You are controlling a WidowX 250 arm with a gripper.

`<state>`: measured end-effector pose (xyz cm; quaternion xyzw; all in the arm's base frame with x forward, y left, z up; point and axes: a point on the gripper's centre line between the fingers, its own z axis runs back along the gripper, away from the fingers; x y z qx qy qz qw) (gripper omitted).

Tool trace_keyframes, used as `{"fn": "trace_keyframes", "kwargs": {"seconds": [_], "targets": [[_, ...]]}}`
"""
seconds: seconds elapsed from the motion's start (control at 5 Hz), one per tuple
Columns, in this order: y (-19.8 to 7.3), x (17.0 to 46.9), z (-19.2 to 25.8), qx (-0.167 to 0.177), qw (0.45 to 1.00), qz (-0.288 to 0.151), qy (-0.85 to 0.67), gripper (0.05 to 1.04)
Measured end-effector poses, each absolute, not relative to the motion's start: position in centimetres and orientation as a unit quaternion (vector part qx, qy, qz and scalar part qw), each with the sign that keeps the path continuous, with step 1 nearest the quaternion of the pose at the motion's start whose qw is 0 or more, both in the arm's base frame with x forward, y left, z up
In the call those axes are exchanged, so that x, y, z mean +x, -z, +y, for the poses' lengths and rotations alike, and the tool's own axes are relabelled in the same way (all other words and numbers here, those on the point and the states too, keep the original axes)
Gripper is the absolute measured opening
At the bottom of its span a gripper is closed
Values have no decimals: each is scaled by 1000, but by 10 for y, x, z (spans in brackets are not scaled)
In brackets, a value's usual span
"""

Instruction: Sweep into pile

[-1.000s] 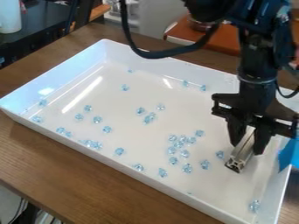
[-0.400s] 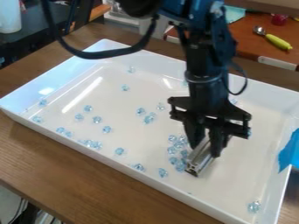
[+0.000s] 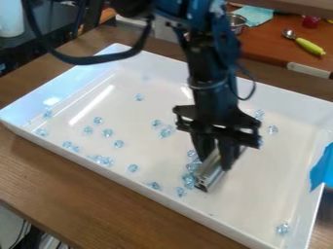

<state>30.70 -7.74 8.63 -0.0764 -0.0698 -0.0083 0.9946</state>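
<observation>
Glassy, faceted blue beads [image 3: 107, 132]

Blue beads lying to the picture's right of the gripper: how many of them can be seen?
4: two upper ones, a bead and another bead; a third bead beside the gripper; a fourth bead near the tray's bottom corner. Some may be hidden.

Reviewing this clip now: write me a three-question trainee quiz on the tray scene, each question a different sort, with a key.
1. Multiple choice: what is the pincer holding?
a) a sponge
b) a metal bar
c) a cup

2. True or false: all the pale blue beads in the white tray lie in one pile.

3. Fill in: beyond the tray lies a utensil with a yellow-green ____.

Key: 1 b; 2 false; 3 handle
</observation>
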Motion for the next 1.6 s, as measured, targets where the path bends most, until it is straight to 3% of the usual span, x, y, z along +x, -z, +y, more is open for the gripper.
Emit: {"fn": "trace_keyframes", "kwargs": {"seconds": [0.8, 1.4, 1.6], "targets": [[-87, 287, 31, -69, 995, -57, -42, 359], [-93, 252, 122, 21, 995, -98, -3, 359], [-116, 249, 99, -15, 992, -124, -7, 359]]}}
